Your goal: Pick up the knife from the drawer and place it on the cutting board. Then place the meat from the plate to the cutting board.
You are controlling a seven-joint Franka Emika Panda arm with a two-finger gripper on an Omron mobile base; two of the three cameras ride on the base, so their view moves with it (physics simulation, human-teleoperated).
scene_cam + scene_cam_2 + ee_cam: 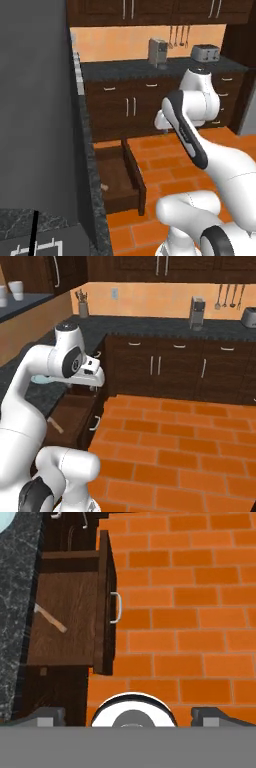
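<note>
drawer (62, 624): It is pulled out all the way, so I can reach down into it from above. It sits below my pincer, a bit to the side where the counter is.

my pincer (129, 714): It is wide open and holds nothing. I see my two dark tips far apart at the bottom of my hand view. I think I keep it open so it can go around the knife. It hangs high over the orange floor, next to the drawer's front, not inside yet.

knife (51, 618): It lies flat on the drawer's wood bottom, ahead of my pincer and off to the counter side. It lies slanted, not straight. It is thin and pale, almost tan. I cannot tell which end is the handle.

drawer handle (117, 608): A thin silver loop on the front, nearer to my pincer than the knife is.

next, I think: I must move over the drawer, go down, and turn to fit across the thin knife.
</note>
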